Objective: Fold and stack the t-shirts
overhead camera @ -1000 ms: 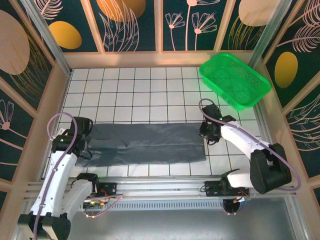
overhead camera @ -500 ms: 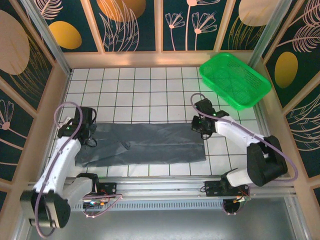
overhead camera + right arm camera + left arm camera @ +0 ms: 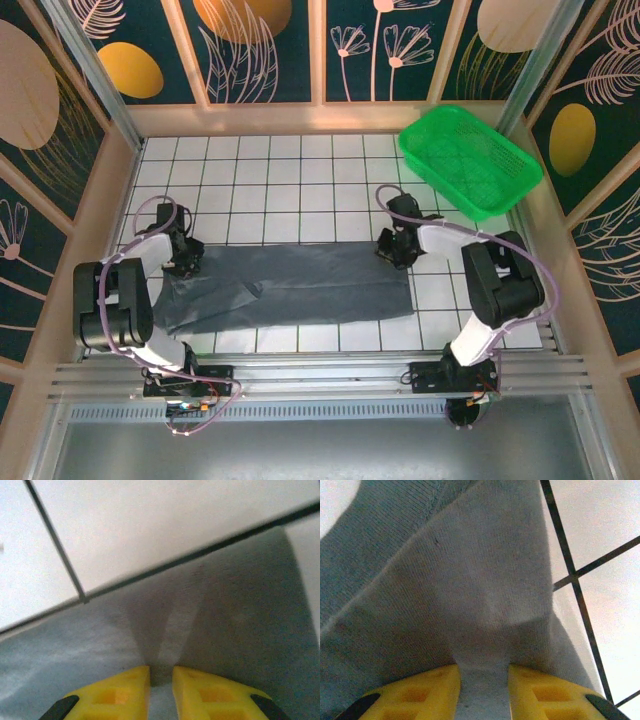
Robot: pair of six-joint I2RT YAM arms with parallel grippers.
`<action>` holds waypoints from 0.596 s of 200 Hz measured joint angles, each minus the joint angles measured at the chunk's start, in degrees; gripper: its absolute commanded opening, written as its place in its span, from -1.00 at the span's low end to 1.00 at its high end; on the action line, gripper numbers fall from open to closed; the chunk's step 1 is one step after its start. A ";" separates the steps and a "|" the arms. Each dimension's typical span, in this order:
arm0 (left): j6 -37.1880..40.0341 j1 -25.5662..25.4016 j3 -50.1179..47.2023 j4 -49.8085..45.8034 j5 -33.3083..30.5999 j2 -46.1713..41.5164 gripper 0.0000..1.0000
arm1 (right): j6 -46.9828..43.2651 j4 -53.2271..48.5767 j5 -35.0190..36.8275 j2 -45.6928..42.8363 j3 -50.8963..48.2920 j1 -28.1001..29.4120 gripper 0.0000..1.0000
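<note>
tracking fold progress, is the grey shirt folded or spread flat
Folded lengthwise: the t-shirt lies as a narrow strip with an overlapping edge along it.

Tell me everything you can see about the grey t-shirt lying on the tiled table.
The t-shirt is plain dark slate-grey, of soft knit fabric with no print. It lies folded lengthwise into a long flat band across the white tiled table, lightly wrinkled, with a crease running along it. The left claw is part open just over its far left corner and the right claw just over its far right corner. The wrist views show the cloth lying flat under parted fingers in each.
</note>
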 measured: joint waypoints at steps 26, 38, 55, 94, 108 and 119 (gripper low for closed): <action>2.56 0.37 3.41 3.69 5.18 4.31 -0.37 | 0.57 0.17 -0.24 5.95 7.06 -2.84 -0.54; 4.04 0.37 7.61 5.14 7.43 8.48 -0.39 | 0.55 0.17 -0.09 9.03 11.04 -4.22 -0.53; 6.01 0.35 13.90 6.32 9.51 13.90 -0.39 | -0.39 -0.07 0.09 13.73 17.55 -6.14 -0.48; 10.14 0.11 20.15 5.66 11.26 16.26 -0.16 | -8.59 -0.50 0.35 20.48 28.98 -7.45 -0.12; 12.37 -0.68 20.17 4.61 11.13 13.73 -0.10 | -11.58 -0.83 0.28 19.98 29.70 -6.60 -0.04; 14.14 -2.12 20.15 4.00 11.10 10.97 -0.09 | -13.55 -1.01 0.22 18.73 29.55 -5.44 0.03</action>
